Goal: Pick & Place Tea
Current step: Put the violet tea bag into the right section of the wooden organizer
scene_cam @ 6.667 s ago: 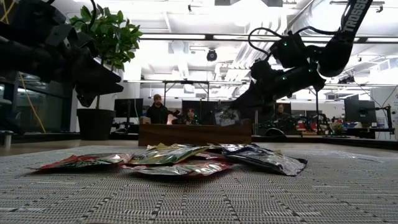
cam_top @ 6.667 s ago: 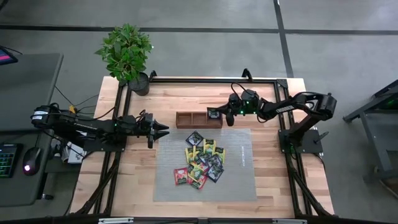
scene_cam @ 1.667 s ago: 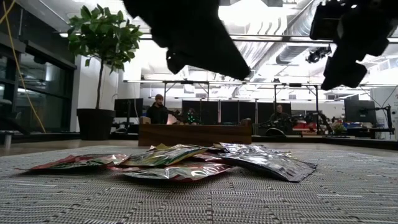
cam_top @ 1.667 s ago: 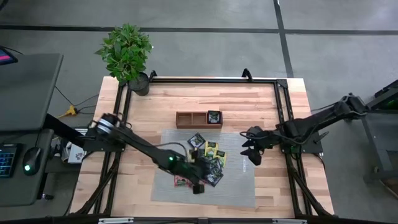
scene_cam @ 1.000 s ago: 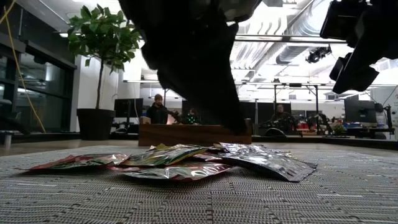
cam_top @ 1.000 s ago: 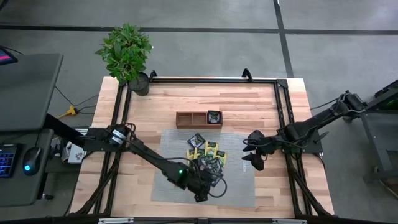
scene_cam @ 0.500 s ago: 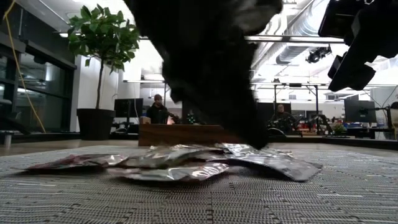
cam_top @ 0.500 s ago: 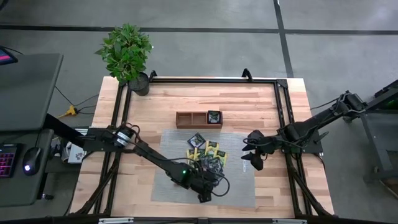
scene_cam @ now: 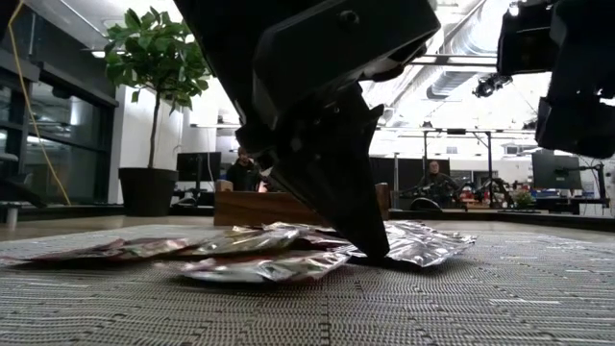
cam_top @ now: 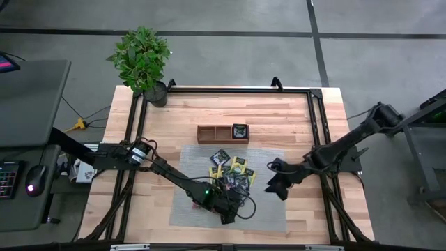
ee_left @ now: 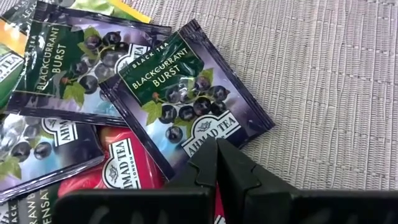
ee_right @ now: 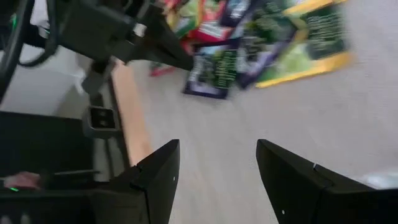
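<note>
Green leaves of a potted plant (cam_top: 141,57) mark the table's far left corner. On the pale wooden table (cam_top: 188,108) lies a grey woven mat (cam_top: 268,206), and near its middle a heap of small flat square tea sachets (cam_top: 233,173) in red, yellow, green and dark wrappers. We see the left gripper (cam_top: 226,207) down at the near edge of that heap. From above its jaws are hidden under the arm; the left wrist view settles it: the two dark fingers (ee_left: 233,171) meet tip to tip, at the near edge of a dark blackcurrant sachet (ee_left: 186,106) that lies over a red sachet (ee_left: 124,168). The low view shows the gripper tip resting on the heap (scene_cam: 288,252).

Behind the mat stands a brown three-compartment wooden tray (cam_top: 212,133), with one dark sachet (cam_top: 240,130) in its right compartment.

The right gripper (cam_top: 277,183) hovers over the mat's right part, apart from the heap. Its wrist view shows the fingers (ee_right: 155,180) spread wide with nothing between them.
</note>
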You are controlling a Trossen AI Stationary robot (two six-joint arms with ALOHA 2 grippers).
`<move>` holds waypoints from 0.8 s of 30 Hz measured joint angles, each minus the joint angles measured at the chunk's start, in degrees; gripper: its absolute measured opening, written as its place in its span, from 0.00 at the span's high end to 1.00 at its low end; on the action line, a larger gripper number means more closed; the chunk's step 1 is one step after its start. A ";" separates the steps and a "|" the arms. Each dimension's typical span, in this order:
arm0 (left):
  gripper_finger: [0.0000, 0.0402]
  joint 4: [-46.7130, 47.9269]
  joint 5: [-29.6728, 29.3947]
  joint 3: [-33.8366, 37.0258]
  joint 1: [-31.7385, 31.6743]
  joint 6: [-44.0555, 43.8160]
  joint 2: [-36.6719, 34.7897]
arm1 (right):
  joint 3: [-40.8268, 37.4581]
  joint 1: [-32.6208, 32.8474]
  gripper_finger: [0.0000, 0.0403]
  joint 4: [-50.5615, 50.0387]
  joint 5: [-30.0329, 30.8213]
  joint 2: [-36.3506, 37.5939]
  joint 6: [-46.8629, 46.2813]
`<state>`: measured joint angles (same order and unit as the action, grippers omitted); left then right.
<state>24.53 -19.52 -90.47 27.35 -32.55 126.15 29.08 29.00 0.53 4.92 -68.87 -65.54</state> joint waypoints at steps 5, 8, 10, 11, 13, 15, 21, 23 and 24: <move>1.00 -0.47 -0.11 0.07 -0.02 1.19 0.02 | 0.00 -0.55 0.47 10.19 0.10 -10.37 -2.89; 1.00 -0.59 -0.42 0.10 0.00 1.24 0.04 | 0.00 -1.58 0.42 15.18 -0.76 -15.51 -4.76; 1.00 -0.66 -0.42 0.10 0.00 1.25 0.05 | 0.00 -2.61 0.39 18.14 -2.79 -18.64 -5.94; 1.00 -0.72 -0.42 0.11 0.00 1.30 0.07 | 0.00 -3.00 0.37 20.01 -3.66 -19.92 -6.35; 1.00 -1.06 -0.46 0.13 -0.02 1.50 0.13 | 0.00 -3.81 0.34 23.53 -5.34 -22.31 -6.46; 1.00 -1.18 -0.46 0.13 -0.02 2.15 0.13 | 0.04 -4.40 0.32 26.94 -5.88 -24.45 -6.48; 1.00 -1.69 -0.57 0.15 -0.04 2.33 0.17 | 1.20 -5.99 0.31 29.30 -8.05 -27.68 -5.55; 1.00 -1.76 -0.55 0.15 -0.04 2.48 0.17 | 2.05 -6.15 0.31 29.36 -8.52 -28.37 -4.74; 1.00 -1.87 -0.57 0.17 -0.04 2.56 0.17 | 2.44 -6.17 0.31 29.40 -8.72 -28.71 -4.64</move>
<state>22.66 -20.10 -90.30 27.31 -29.98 126.32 31.52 22.83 29.93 -3.80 -97.58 -70.18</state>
